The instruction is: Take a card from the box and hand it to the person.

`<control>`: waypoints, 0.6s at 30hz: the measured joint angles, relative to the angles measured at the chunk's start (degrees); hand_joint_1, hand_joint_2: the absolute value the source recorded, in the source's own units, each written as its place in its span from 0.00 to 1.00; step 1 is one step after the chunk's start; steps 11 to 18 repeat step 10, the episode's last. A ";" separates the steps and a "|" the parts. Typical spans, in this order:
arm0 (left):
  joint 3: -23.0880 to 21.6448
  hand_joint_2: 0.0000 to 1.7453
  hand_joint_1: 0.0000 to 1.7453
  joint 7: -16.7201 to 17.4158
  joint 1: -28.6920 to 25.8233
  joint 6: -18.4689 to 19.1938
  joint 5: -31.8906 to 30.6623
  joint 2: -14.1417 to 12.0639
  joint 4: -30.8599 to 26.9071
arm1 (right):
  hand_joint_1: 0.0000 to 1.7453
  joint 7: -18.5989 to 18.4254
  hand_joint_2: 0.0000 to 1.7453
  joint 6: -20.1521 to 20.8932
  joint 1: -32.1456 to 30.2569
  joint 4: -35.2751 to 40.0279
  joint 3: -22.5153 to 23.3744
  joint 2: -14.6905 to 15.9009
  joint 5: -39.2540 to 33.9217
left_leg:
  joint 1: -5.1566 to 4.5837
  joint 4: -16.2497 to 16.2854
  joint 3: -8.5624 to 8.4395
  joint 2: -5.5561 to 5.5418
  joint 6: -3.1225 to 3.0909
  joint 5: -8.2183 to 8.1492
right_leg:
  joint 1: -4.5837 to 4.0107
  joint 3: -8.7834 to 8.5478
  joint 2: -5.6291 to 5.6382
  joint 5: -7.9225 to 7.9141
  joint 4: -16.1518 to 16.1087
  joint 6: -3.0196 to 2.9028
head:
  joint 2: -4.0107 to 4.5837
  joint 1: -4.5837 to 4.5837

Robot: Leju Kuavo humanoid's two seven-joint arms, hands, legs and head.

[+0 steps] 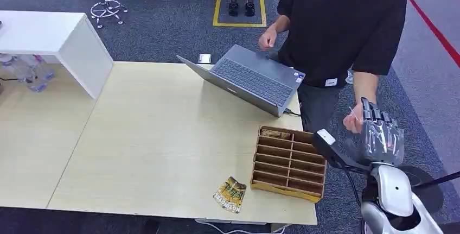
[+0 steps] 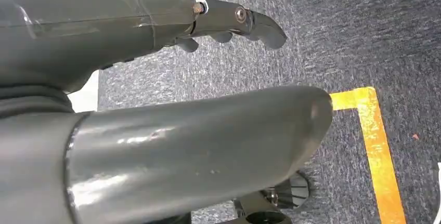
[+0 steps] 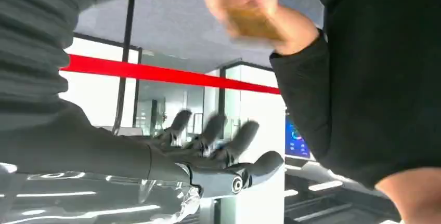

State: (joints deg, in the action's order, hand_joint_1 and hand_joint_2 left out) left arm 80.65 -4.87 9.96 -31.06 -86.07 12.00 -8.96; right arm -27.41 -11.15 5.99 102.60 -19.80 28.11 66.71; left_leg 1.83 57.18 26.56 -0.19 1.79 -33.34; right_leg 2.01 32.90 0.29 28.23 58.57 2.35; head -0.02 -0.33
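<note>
The wooden slotted box (image 1: 290, 163) stands at the table's near right corner, with cards (image 1: 275, 134) in its far slot. A few loose cards lie fanned out on the table left of the box. My right hand (image 1: 381, 133) is raised off the table's right edge, its fingers (image 3: 216, 130) spread and holding nothing. The person's hand (image 1: 353, 119) is just left of it and grips a brownish card (image 3: 250, 22), blurred in the right wrist view. My left hand (image 2: 156, 78) hangs over the carpet with its fingers apart and nothing in it.
The person in a black shirt (image 1: 342, 22) stands at the table's far right corner. An open laptop (image 1: 249, 79) sits on the table (image 1: 152, 136) before them. A white shelf (image 1: 59, 38) and bottles (image 1: 27, 71) are at the left. Yellow floor tape (image 2: 377, 146) marks the carpet.
</note>
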 joint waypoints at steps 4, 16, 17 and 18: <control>-0.48 0.00 0.00 0.15 0.00 -0.04 0.00 0.00 0.00 | 0.00 -0.59 1.00 -0.29 -0.18 -0.35 -0.02 0.07 -0.39 | 0.00 0.00 -0.01 0.00 0.00 0.00 | 0.00 0.00 0.00 0.00 0.00 0.00 | 0.00 0.00; -0.85 0.00 0.00 0.22 -0.01 -0.09 0.02 0.00 0.00 | 0.00 -1.01 1.00 -1.53 -0.60 -0.46 0.00 0.07 -0.79 | 0.00 0.00 -0.01 0.00 0.00 0.00 | 0.00 0.00 0.00 0.00 0.00 0.00 | 0.00 0.00; -0.85 0.00 0.00 0.22 -0.01 -0.09 0.02 0.00 0.00 | 0.00 -1.01 1.00 -1.53 -0.60 -0.46 0.00 0.07 -0.79 | 0.00 0.00 -0.01 0.00 0.00 0.00 | 0.00 0.00 0.00 0.00 0.00 0.00 | 0.00 0.00; -0.85 0.00 0.00 0.22 -0.01 -0.09 0.02 0.00 0.00 | 0.00 -1.01 1.00 -1.53 -0.60 -0.46 0.00 0.07 -0.79 | 0.00 0.00 -0.01 0.00 0.00 0.00 | 0.00 0.00 0.00 0.00 0.00 0.00 | 0.00 0.00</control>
